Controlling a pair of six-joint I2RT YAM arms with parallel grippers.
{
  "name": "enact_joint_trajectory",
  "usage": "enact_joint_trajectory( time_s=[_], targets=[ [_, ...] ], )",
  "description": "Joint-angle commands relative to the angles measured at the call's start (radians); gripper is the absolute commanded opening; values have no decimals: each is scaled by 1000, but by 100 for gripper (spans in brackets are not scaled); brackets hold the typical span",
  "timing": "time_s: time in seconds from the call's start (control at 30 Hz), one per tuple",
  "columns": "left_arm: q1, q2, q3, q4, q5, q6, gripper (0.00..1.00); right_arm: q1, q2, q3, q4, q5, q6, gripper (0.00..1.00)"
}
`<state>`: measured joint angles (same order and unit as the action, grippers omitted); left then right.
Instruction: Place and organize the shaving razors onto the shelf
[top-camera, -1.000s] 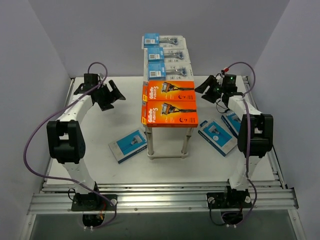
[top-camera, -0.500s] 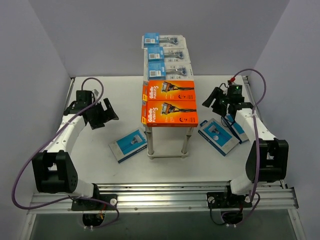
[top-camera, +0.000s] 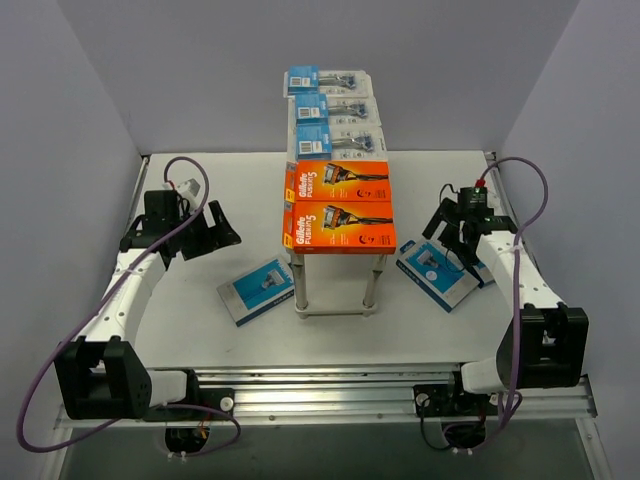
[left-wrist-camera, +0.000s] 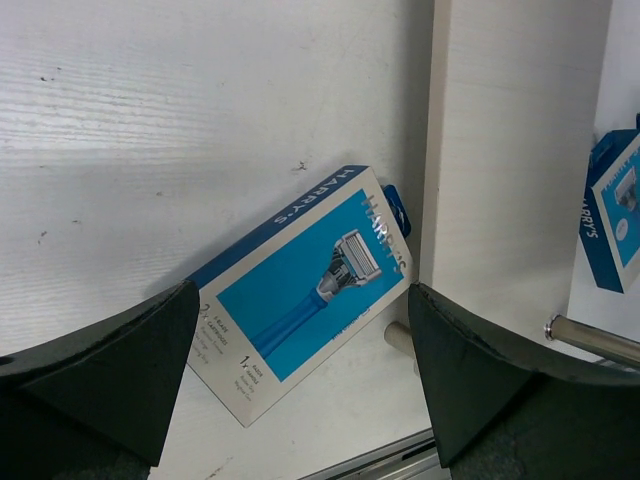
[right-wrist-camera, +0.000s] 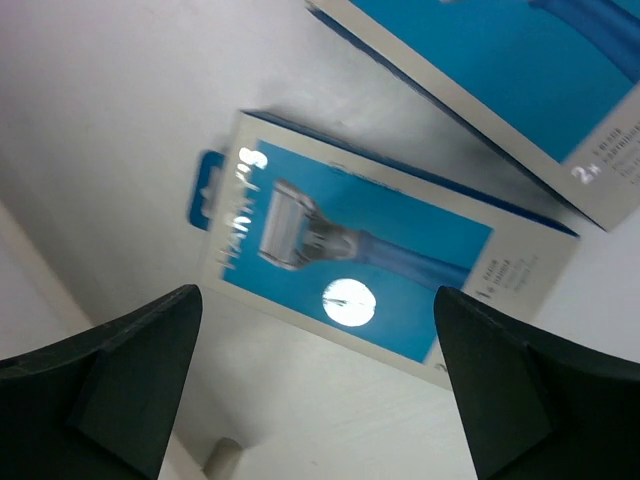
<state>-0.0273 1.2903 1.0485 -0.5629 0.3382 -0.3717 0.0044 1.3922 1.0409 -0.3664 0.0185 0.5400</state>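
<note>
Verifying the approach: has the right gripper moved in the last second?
Yes. The right gripper moved down-frame and rightward, from beside the far orange pack to above the blue-and-white boxes right of the shelf.

The shelf stands in the middle of the worktop. Its top carries three blister packs at the far end and two orange boxes at the near end. One blue-and-white box lies left of its legs, near the left end effector. The right end effector hangs over a second blue-and-white box.
</note>
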Motion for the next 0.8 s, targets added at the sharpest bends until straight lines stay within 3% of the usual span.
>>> enact_joint_trajectory(
  time_s=[0.0, 0.37, 0.77],
  targets=[
    [-2, -43, 5, 54, 61, 19, 94, 0, -50, -36, -126, 112, 47, 98],
    [-3, -128, -8, 63, 58, 25, 94, 0, -133, -145, -201, 127, 170, 100],
    [-2, -120, -8, 66, 73, 28, 94, -30, -96, -278, -125, 143, 247, 100]
  ],
)
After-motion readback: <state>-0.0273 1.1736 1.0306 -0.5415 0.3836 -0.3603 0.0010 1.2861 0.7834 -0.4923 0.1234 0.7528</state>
